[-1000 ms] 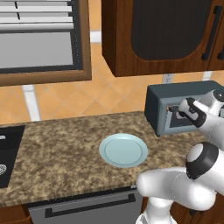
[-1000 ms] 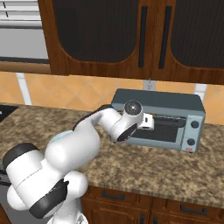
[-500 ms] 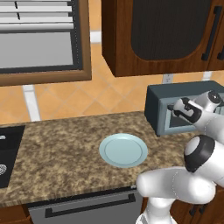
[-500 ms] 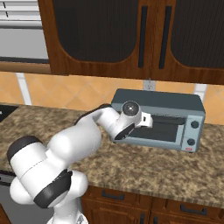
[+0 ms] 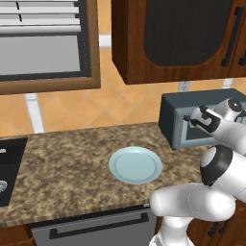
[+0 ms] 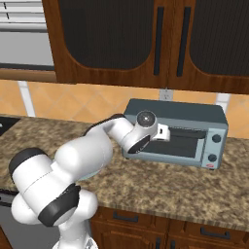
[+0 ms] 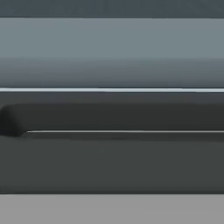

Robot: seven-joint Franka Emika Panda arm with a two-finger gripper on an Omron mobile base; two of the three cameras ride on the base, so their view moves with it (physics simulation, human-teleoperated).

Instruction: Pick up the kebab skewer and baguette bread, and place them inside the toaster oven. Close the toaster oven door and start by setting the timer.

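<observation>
The toaster oven [image 6: 175,133] is a boxy slate-grey appliance with a smooth matte shell, standing on the speckled brown granite counter [image 6: 160,182] against the tan tiled wall, under dark wooden cabinets [image 6: 146,39]. Its long side runs along the wall. The toaster oven door [image 6: 181,144] is shut and faces out over the counter; its dark bar handle [image 7: 118,114] runs level along the top edge, and two round knobs sit on the right end panel. The gripper [image 6: 168,133] is at the upper left of the door, right by the handle, its jaws spread wide and holding nothing. A round, glossy pale blue plate [image 5: 135,165] lies flat to the left of the oven, well apart from it, with bare counter all around it. Open counter lies in front of the door.
</observation>
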